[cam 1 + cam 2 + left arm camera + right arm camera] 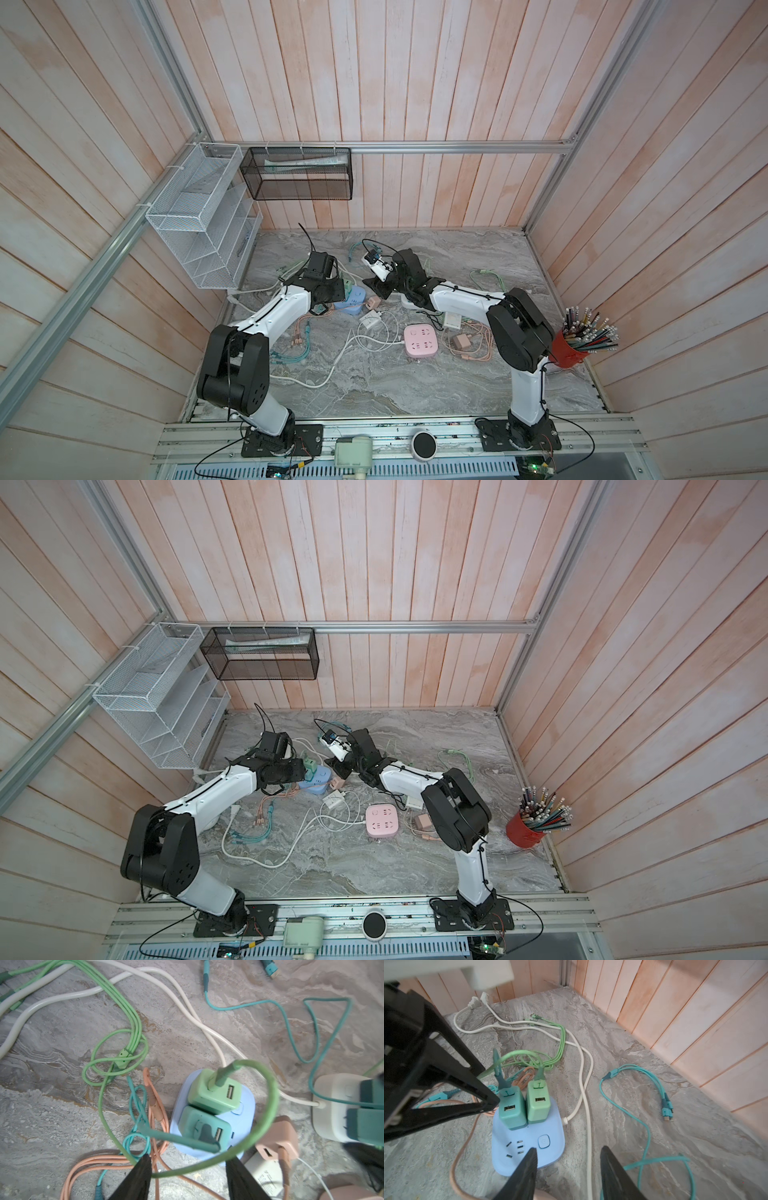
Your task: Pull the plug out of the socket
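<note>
A light-blue socket (246,1113) (510,1159) (354,302) lies on the marble top with two plugs standing in it, a teal plug (204,1126) (510,1109) and a light-green plug (214,1095) (537,1105). My left gripper (191,1157) hangs open just above the socket's near edge. A green cable (268,1118) loops loosely across the gap between its fingers and is not pinched. In the right wrist view one left finger (483,1095) reaches the teal plug's side. My right gripper (569,1148) is open over the socket's other edge, holding nothing. A pink plug (278,1138) lies loose beside the socket.
Green, teal, salmon and white cables sprawl around the socket. A white socket (332,1109) holds dark teal plugs, and a white charger (266,1174) lies close by. A pink socket (420,340) and a red pencil cup (567,351) stand nearer the front. Wire baskets (199,216) hang at back left.
</note>
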You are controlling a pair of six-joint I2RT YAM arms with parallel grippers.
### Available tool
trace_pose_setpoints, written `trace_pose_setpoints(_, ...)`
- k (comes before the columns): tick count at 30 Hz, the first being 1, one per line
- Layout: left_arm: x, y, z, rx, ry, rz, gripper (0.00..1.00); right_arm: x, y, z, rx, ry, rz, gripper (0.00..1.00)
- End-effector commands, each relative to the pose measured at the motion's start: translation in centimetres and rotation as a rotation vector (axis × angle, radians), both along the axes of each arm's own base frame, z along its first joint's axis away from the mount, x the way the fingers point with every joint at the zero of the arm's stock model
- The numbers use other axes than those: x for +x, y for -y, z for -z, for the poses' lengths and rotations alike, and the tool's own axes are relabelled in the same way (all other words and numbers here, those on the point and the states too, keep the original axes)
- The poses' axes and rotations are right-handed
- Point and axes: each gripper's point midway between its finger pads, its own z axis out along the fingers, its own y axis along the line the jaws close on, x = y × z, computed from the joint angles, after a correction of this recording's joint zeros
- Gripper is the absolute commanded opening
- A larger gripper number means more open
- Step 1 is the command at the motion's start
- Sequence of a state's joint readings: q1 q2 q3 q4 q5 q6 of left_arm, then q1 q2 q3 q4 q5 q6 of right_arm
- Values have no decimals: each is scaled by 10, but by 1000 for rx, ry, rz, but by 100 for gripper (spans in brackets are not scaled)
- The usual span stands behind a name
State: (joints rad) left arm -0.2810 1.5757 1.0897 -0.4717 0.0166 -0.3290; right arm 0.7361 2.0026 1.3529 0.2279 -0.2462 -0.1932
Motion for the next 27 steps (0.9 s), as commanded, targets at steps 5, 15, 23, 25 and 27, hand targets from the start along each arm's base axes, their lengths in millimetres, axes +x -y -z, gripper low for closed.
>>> trace_pose_setpoints(5, -12, 13, 5, -26, -32, 96, 60, -17, -6, 37, -25, -152, -56, 46)
trace_pose_setpoints(15, -3, 11, 15, 1, -47, 81, 60, -11, -17, 49, -51, -213, -69, 36)
trace_pose_setpoints(23, 0, 16, 19, 3, -49, 87, 60, -31, -6, 67, -109, -240, -99, 22)
trace_pose_setpoints(25, 2, 17, 19, 4, -48, 86, 60, -39, 1, 74, -128, -245, -99, 21)
trace_pose_setpoints(27, 3, 19, 18, 6, -43, 87, 60, -45, 7, 79, -134, -256, -97, 21)
